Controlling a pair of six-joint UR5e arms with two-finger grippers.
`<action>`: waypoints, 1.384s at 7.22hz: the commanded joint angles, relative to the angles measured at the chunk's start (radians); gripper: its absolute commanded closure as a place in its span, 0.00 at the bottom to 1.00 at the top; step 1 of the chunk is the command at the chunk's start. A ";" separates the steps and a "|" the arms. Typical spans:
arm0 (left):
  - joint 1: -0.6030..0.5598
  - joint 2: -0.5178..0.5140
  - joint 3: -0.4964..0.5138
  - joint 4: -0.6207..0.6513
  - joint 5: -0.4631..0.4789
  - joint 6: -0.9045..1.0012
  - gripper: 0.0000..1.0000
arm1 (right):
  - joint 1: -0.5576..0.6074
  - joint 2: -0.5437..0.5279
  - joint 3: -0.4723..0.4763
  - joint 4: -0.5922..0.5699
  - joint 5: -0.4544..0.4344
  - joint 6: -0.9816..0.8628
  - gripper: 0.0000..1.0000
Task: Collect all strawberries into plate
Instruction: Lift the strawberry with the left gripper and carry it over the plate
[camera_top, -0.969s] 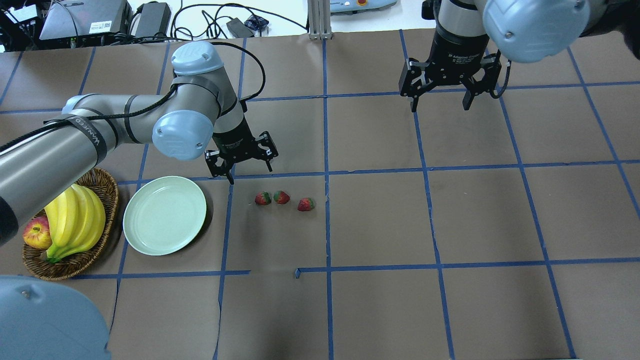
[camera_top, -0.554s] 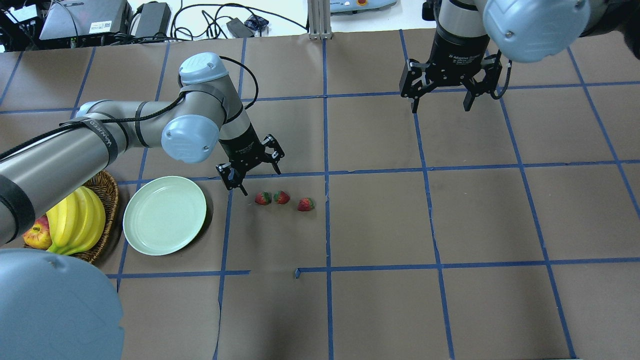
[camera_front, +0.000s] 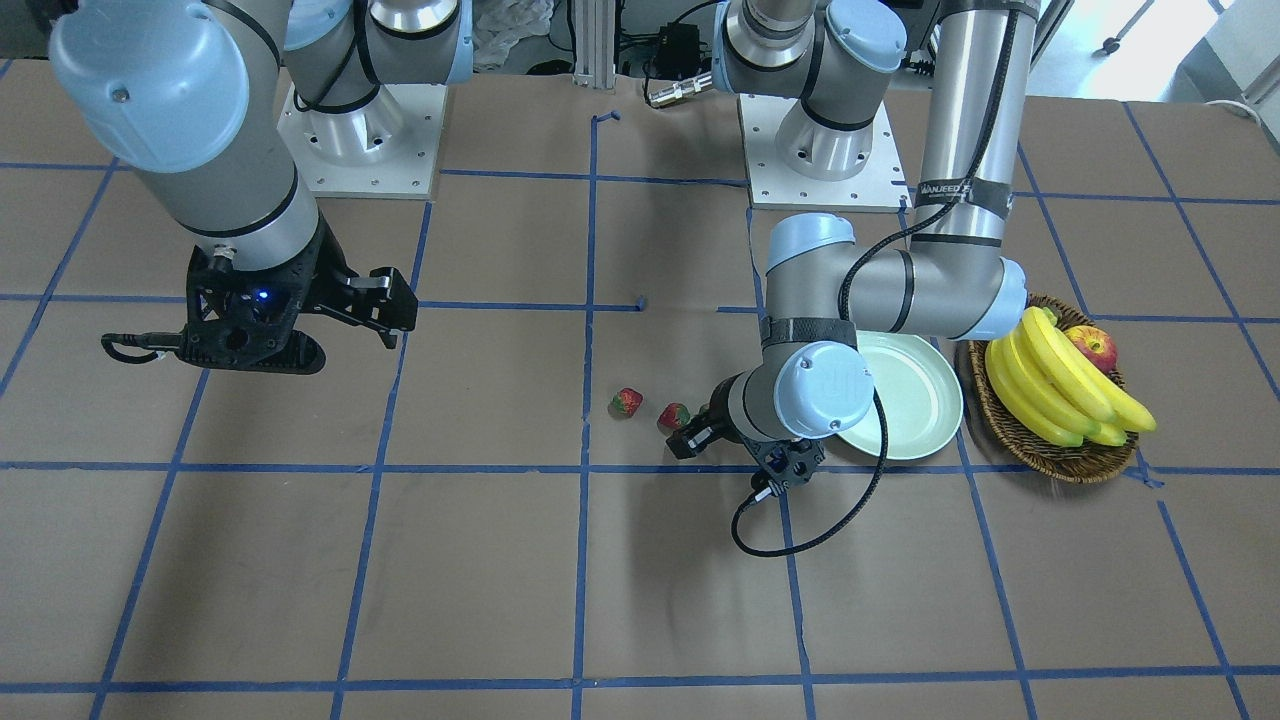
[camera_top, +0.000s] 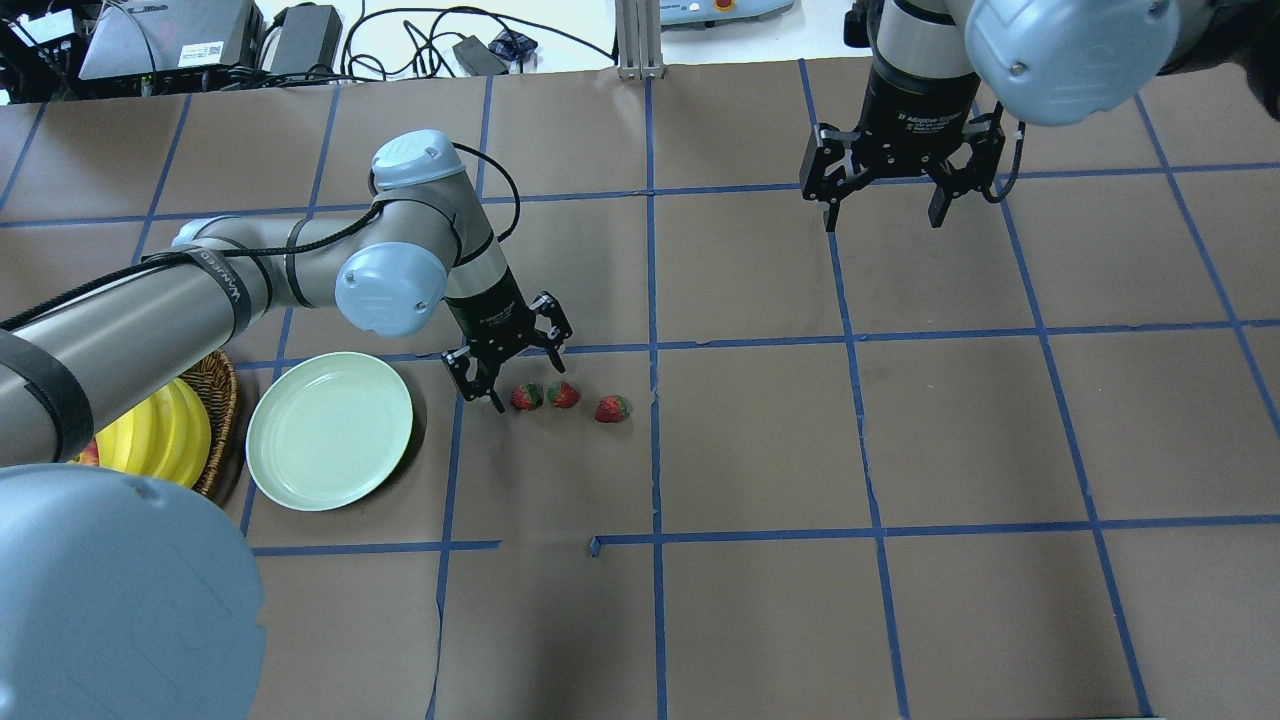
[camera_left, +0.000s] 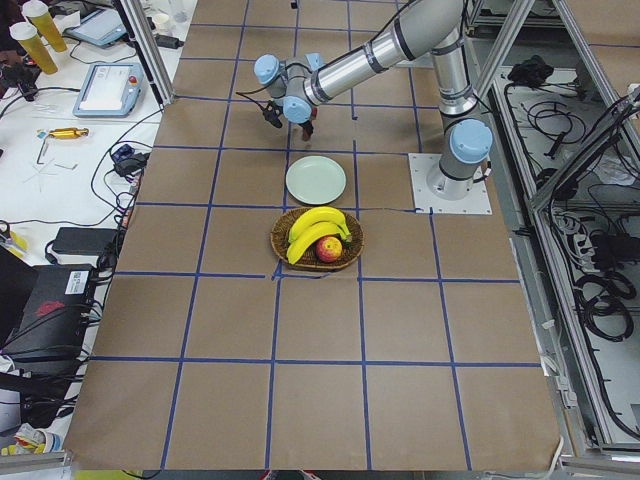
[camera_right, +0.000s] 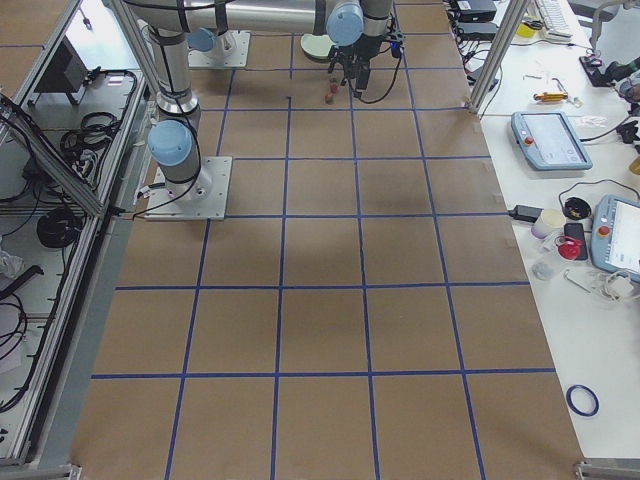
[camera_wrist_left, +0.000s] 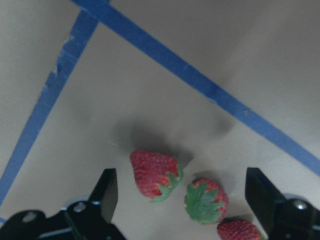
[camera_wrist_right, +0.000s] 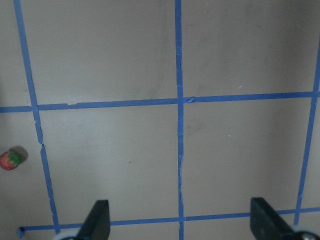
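Three red strawberries lie in a row on the brown table: the left one (camera_top: 526, 397), the middle one (camera_top: 563, 395) and the right one (camera_top: 612, 409). The pale green plate (camera_top: 330, 430) sits empty to their left. My left gripper (camera_top: 526, 378) is open and low, just behind the left two strawberries. In the left wrist view the left strawberry (camera_wrist_left: 154, 174) and the middle one (camera_wrist_left: 206, 201) lie between its fingers (camera_wrist_left: 106, 189). My right gripper (camera_top: 883, 220) is open and empty, raised over the far right of the table. In the front view the left wrist hides one strawberry.
A wicker basket (camera_front: 1040, 452) with bananas (camera_front: 1060, 380) and an apple (camera_front: 1092, 347) stands beside the plate, on the side away from the strawberries. Blue tape lines cross the table. Cables and boxes lie beyond the far edge (camera_top: 300, 40).
My left gripper has moved right and down toward the strawberries and turned, ending just behind the left two. The right gripper has barely moved. The strawberries have not moved.
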 joint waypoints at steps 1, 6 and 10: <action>0.003 0.000 -0.015 -0.024 0.048 0.010 0.13 | 0.000 0.002 0.000 0.000 -0.002 -0.002 0.00; 0.007 -0.003 -0.021 -0.027 0.047 0.027 0.44 | 0.000 0.000 0.037 -0.018 -0.005 -0.006 0.00; 0.007 0.025 -0.004 -0.084 0.078 0.188 1.00 | -0.003 0.002 0.037 -0.012 -0.008 -0.015 0.00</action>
